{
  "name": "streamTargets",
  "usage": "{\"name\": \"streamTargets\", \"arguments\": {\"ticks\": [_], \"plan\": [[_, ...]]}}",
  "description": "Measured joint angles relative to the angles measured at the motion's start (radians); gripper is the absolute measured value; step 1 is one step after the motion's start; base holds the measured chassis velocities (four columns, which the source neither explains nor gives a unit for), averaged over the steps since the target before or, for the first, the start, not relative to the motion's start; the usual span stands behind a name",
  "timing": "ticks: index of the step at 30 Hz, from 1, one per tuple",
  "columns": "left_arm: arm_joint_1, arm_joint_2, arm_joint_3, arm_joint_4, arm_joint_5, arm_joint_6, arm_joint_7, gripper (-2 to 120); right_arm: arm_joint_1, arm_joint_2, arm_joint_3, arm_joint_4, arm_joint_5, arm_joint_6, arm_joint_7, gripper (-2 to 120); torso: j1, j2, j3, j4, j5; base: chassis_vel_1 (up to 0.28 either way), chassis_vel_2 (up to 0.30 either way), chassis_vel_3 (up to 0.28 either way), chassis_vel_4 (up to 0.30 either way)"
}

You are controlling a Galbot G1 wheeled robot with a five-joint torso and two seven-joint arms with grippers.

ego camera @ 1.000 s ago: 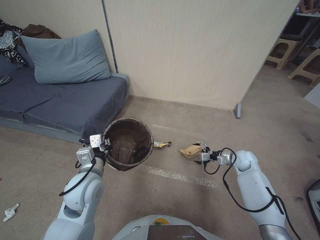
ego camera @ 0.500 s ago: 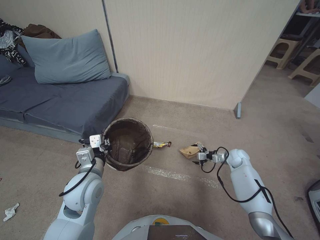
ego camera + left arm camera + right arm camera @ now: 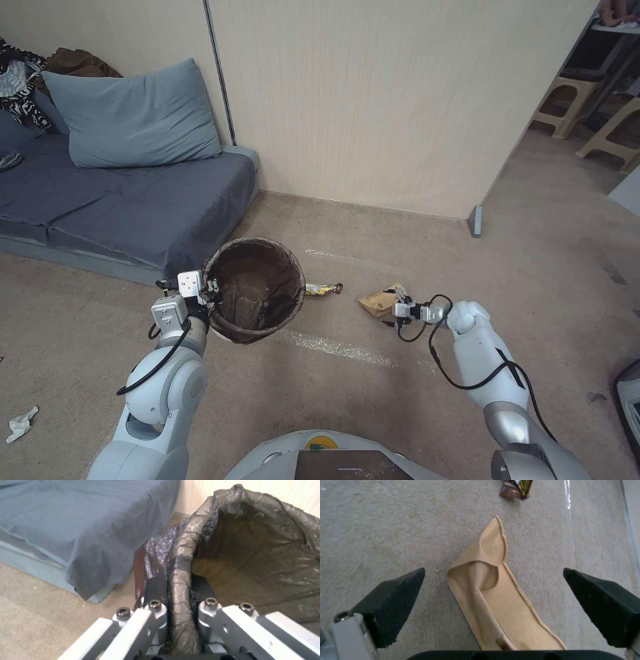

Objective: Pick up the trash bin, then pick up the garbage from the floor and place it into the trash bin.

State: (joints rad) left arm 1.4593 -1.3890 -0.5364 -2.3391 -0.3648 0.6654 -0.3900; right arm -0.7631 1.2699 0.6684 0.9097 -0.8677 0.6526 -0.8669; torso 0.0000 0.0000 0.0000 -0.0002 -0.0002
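Left claw [image 3: 178,605] pinches the trash bin [image 3: 255,290] by its lined rim, bin held. Right claw [image 3: 493,605] spread wide, low over the floor [image 3: 373,400], brown paper garbage [image 3: 493,600] lying between its fingers. Wrapper [image 3: 323,289] farther on. Pick-up step; next likely calls for closing on the paper.

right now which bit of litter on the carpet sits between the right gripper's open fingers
The flat tan paper piece, straddled by the right gripper. The shiny snack wrapper lies nearer the trash bin; the white tissue is beside the left arm.
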Motion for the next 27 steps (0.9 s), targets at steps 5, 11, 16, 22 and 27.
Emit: {"name": "streamTargets", "arguments": {"ticks": [5, 11, 16, 22, 27], "plan": [[0.004, 0.0, -0.001, -0.002, 0.002, 0.0, 0.0, 6, 0.029, 0.004, 0.001, -0.06, 0.005, -0.015, 0.02, 98, 0.0, 0.0, 0.0, 0.0005, 0.0003, 0.0, 0.0, 0.0, 0.0], [0.007, 0.001, -0.004, -0.005, 0.002, 0.0, -0.001, 6, 0.041, 0.004, 0.002, -0.087, 0.009, -0.033, 0.031, 86, 0.0, 0.0, 0.0, 0.0004, 0.0001, 0.0, 0.0, 0.0, 0.0], [0.01, 0.001, -0.007, -0.008, 0.003, 0.0, -0.001, 6, 0.058, 0.002, 0.003, -0.127, 0.019, -0.064, 0.04, 61, 0.0, 0.0, 0.0, 0.0002, -0.0001, 0.0, 0.0, 0.0, 0.0], [0.012, -0.001, -0.007, -0.013, 0.004, 0.0, -0.001, 6, 0.061, 0.002, 0.0, -0.165, 0.048, -0.094, 0.05, 39, 0.0, 0.0, 0.0, 0.0002, 0.0003, 0.0, 0.0, 0.0, 0.0], [0.014, 0.002, -0.009, -0.018, 0.004, 0.0, -0.002, 6, 0.049, 0.002, -0.002, -0.173, 0.073, -0.103, 0.056, 19, 0.0, 0.0, 0.0, 0.0001, 0.0, 0.0, 0.0, 0.0, 0.0]]}}
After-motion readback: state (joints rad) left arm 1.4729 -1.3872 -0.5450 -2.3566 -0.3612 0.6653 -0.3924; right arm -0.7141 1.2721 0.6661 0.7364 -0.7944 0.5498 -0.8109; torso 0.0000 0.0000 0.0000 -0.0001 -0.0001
